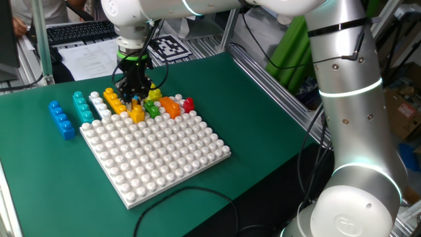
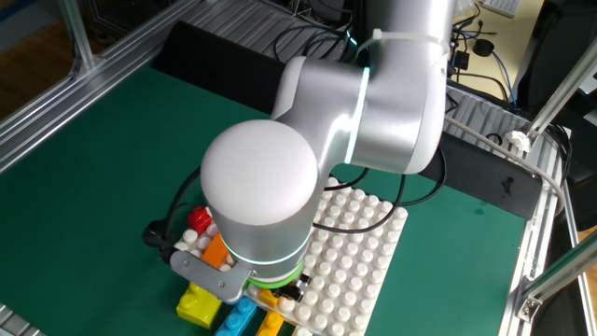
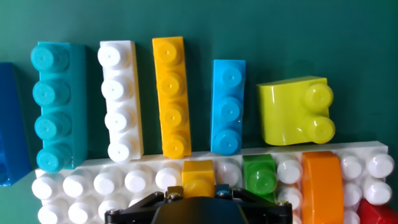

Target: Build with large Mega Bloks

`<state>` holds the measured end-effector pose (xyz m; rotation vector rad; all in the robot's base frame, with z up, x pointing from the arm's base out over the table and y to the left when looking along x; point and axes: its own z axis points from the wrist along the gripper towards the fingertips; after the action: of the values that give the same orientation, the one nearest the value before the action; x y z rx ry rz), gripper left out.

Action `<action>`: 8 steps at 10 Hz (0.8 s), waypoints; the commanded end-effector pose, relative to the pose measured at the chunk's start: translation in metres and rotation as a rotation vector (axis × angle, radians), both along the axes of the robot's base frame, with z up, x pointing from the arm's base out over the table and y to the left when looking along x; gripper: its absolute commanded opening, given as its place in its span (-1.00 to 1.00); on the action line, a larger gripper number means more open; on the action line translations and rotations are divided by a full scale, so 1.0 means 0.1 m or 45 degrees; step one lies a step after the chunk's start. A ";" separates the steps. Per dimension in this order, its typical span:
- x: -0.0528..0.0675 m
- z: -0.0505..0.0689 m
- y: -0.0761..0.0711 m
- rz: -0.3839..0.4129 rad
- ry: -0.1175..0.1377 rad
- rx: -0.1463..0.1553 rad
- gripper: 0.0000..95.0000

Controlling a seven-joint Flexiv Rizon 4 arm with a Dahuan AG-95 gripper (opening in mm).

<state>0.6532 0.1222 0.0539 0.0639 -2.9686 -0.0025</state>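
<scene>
My gripper (image 1: 135,102) stands at the far edge of the white baseplate (image 1: 164,158). In the hand view, the gripper (image 3: 199,191) has its jaws against both sides of a small yellow-orange brick (image 3: 199,176) that sits on the plate's edge row. Beside it on the plate are a green brick (image 3: 261,174), an orange curved brick (image 3: 322,183) and a red brick (image 3: 379,213). Off the plate lie teal (image 3: 53,106), white (image 3: 118,99), long yellow (image 3: 171,96), light blue (image 3: 227,106) and lime-yellow (image 3: 295,109) bricks.
A dark blue brick (image 1: 60,118) lies farthest left on the green mat (image 1: 39,178). In the other fixed view the arm's wrist (image 2: 261,196) hides the gripper and part of the baseplate (image 2: 364,233). A black cable (image 1: 191,194) runs by the plate's near corner.
</scene>
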 end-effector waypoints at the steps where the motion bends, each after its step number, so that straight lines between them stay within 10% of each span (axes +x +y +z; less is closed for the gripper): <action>1: 0.01 -0.02 0.01 0.008 0.002 -0.003 -1.00; 8: 0.01 -0.07 0.01 0.005 0.006 -0.022 -1.00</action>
<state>0.6539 0.1230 0.0498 0.0631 -2.9620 0.0279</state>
